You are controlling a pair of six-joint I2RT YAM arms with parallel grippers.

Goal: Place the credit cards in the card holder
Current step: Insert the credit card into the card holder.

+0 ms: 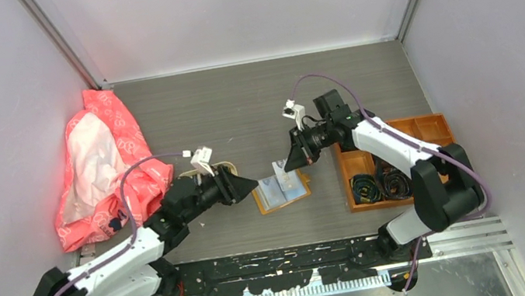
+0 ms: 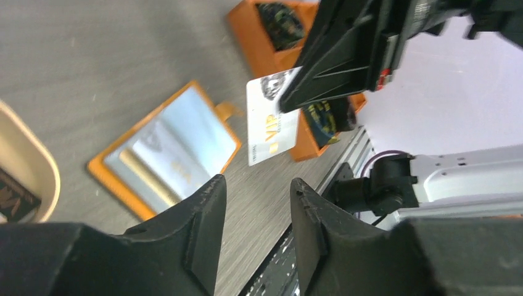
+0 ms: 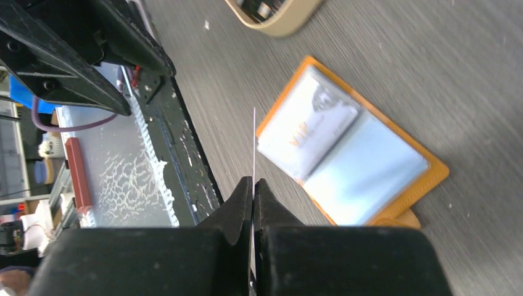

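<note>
The mustard-orange card holder [image 1: 282,191] lies open and flat on the table, with clear pockets showing [image 2: 169,148]. A pale card [image 3: 308,132] sits in one of its pockets. My right gripper [image 1: 296,160] is shut on a white VIP credit card [image 2: 270,120] and holds it upright just above the holder's far edge. In the right wrist view the gripper [image 3: 253,180] pinches the card, which shows edge-on [image 3: 254,145]. My left gripper [image 1: 250,185] is open and empty, raised beside the holder's left side; it also shows in its own wrist view [image 2: 258,185].
A beige tray [image 2: 37,163] with a dark striped card [image 2: 12,200] sits left of the holder, under my left arm. An orange compartmented box [image 1: 429,127] of black coils stands at the right. A pink bag [image 1: 101,164] lies at far left. The arms' base rail [image 1: 293,265] runs along the near edge.
</note>
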